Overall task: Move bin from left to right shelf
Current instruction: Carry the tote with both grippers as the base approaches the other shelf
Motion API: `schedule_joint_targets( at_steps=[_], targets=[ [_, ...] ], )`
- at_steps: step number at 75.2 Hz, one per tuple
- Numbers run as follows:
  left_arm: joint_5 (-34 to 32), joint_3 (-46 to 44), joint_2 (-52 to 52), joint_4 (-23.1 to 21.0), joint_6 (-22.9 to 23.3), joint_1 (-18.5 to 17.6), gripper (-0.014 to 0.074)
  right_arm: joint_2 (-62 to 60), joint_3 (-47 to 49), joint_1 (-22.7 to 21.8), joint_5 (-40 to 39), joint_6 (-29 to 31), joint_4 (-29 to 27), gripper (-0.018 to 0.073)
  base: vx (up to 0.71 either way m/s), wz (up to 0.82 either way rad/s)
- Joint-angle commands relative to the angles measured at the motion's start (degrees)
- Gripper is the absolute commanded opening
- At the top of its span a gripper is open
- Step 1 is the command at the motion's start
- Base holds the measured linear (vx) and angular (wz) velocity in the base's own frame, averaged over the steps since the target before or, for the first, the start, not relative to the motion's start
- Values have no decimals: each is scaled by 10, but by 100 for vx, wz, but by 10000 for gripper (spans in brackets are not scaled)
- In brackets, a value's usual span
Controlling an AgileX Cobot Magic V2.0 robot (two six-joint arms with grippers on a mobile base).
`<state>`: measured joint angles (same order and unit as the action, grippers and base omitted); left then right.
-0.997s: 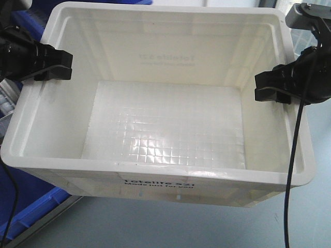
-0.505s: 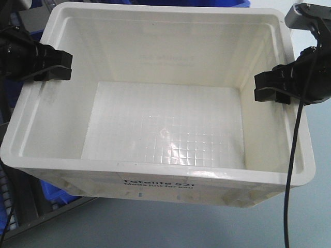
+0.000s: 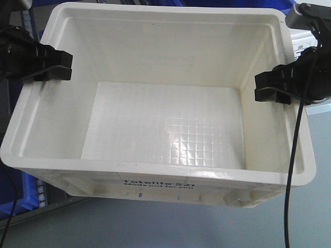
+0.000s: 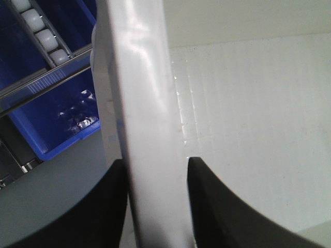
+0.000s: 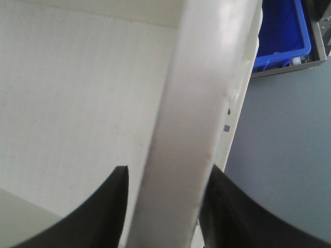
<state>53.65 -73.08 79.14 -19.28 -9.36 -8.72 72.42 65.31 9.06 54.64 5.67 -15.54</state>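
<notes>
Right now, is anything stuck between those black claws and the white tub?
Nothing visible. The left gripper and right gripper each pinch a side rim of the bin directly, one finger inside and one outside the wall.

Large white rectangular plastic bin: smooth glossy rim, floor moulded in a fine grid, catching glare. Blue plastic bin, also glossy.

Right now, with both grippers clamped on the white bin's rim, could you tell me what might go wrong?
The left gripper and right gripper pinch only the narrow side rims of the white bin, so it could slip or tip. The black cable hanging across the right rim might snag. The blue bin lies close by the left wall and could be clipped.
</notes>
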Motion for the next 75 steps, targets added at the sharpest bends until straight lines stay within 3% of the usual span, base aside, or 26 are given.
schedule_joint_targets(
  at_steps=[1, 75],
  targets=[
    [-30, -23, -34, -44, -25, -5, 3, -17, 21, -2, -50, 10, 0, -5, -1, 20],
    [-30, -23, -34, -44, -25, -5, 3, -17, 21, -2, -50, 10, 0, -5, 5, 14]
  ],
)
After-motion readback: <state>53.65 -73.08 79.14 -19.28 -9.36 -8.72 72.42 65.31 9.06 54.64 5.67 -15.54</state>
